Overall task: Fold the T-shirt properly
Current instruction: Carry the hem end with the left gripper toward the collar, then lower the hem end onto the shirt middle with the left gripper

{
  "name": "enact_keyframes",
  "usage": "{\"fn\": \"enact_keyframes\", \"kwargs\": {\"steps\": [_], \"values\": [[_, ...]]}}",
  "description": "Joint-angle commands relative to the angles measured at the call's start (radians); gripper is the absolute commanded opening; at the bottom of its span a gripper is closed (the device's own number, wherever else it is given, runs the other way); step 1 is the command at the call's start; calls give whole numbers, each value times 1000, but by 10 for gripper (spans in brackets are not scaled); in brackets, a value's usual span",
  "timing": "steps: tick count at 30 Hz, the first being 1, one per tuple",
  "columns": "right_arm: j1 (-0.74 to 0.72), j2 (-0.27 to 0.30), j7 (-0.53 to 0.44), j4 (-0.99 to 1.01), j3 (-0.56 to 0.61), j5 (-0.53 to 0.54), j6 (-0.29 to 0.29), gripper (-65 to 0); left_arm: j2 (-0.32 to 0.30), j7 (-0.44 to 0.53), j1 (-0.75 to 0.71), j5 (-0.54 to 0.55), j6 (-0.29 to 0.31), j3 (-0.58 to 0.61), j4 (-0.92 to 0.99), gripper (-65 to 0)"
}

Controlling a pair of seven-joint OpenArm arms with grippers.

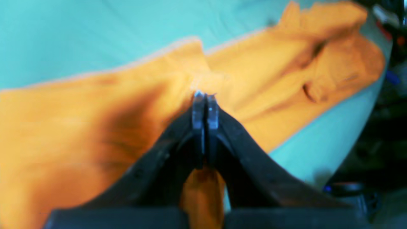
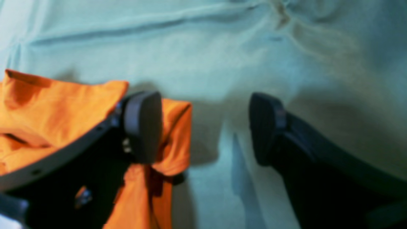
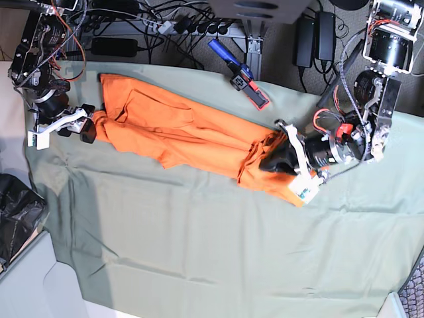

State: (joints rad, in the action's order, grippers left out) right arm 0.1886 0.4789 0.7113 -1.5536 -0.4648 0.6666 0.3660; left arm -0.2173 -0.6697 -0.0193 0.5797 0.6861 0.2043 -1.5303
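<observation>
Plain bright orange fabric T-shirt (image 3: 179, 129) lying long near the worktop's far edge. Left gripper (image 1: 205, 95) clenched on its cloth; right gripper (image 2: 203, 127) released beside it. No readable writing.

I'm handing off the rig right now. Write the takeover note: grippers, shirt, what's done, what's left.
Left gripper: shut on the T-shirt, pinching a fold near its end on the arm's side.
Right gripper: open, at the shirt's other end, one of its fingers over the fabric edge, nothing held.
T-shirt: stretched in a long, wrinkled band across the green cloth.
Done: roughly gathered lengthwise.
Left: smooth it and finish the folds into a neat stack.
</observation>
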Motion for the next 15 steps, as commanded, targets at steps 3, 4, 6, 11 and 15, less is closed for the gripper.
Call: {"fn": "enact_keyframes", "kwargs": {"steps": [3, 4, 6, 11, 15], "values": [[-8, 19, -18, -13, -11, 11, 94, -218, 30, 63, 17, -35, 12, 43, 1, -650], [-8, 19, -16, -13, -11, 13, 94, -218, 41, 68, 17, -46, 12, 49, 1, -650], [-7, 19, 3, -13, -11, 36, 94, -217, 57, 68, 23, -46, 12, 50, 1, -650], [32, 15, 19, -13, -11, 98, 94, -217, 50, -17, 65, 25, 12, 50, 0, -650], [76, -6, 19, -13, -11, 123, 95, -217, 50, -75, 89, 113, 12, 50, -16, -650]]}}
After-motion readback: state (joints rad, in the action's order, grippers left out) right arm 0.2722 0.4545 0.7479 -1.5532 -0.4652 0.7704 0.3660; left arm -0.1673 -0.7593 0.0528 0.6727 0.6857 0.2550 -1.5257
